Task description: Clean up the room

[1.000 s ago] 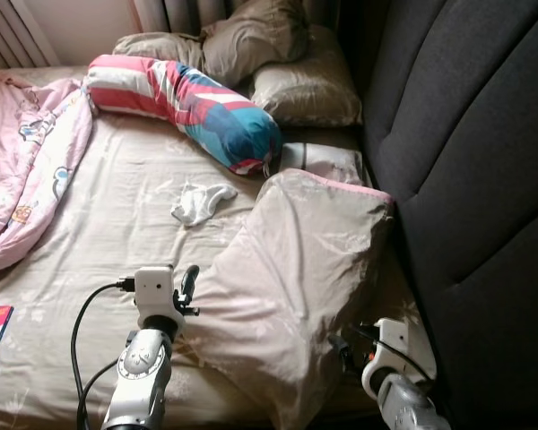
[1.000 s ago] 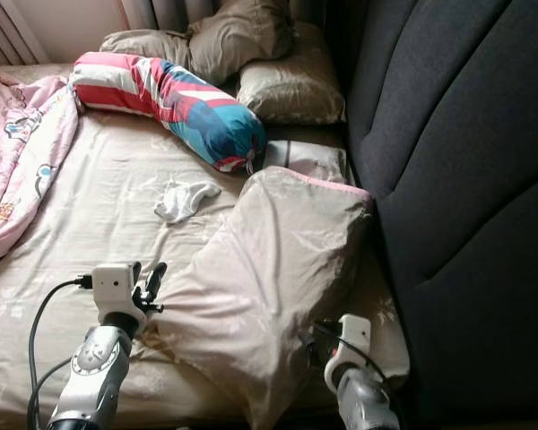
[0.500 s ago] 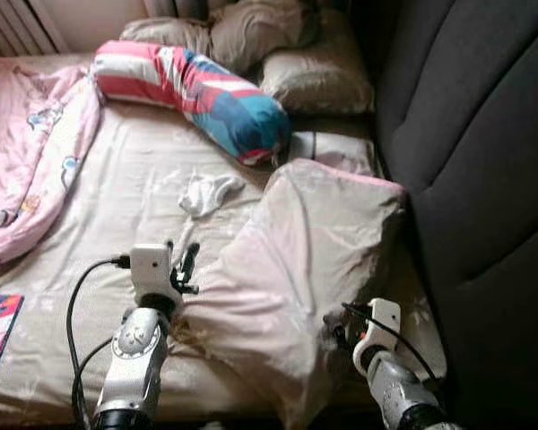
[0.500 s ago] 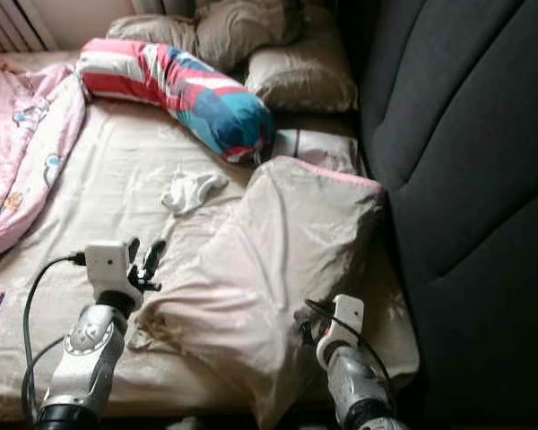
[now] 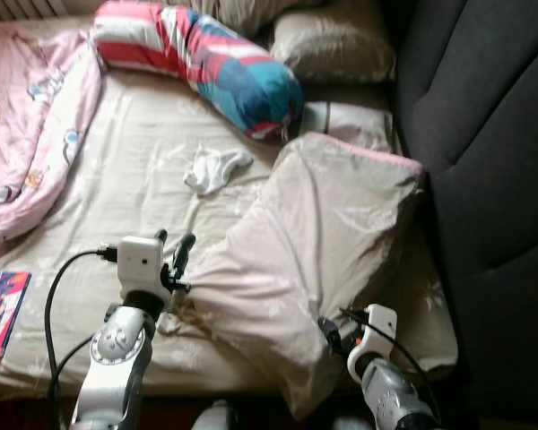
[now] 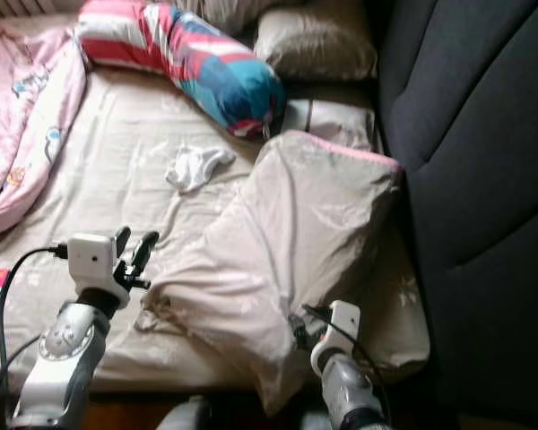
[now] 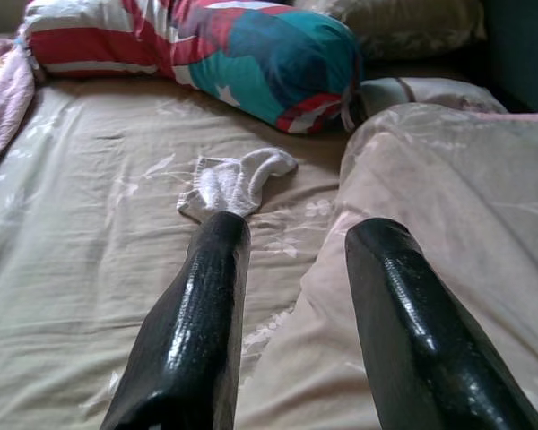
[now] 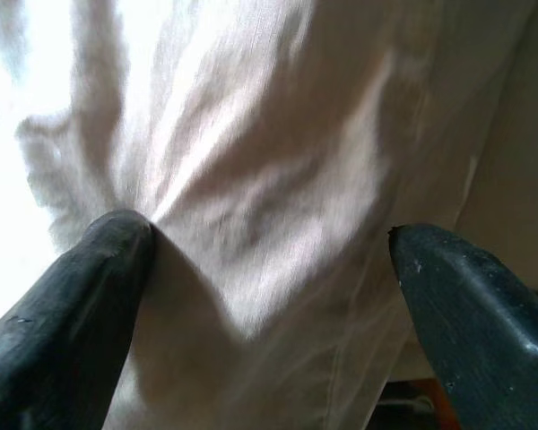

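The step in hand was judged to be the repositioning of the beige pillow [image 5: 314, 251] lying on the bed [image 5: 117, 215] against the dark headboard [image 5: 493, 134]. The left gripper [image 5: 172, 260] was positioned at the pillow's near-left edge, fingers spread. The right gripper [image 8: 269, 269] was held wide, fabric bulging between its fingers. Closure on both edges was judged necessary next.

The dark upholstered headboard [image 5: 493, 134] fills the three o'clock side. Two brown pillows [image 5: 336, 40] lie at twelve o'clock against it, on the bed.
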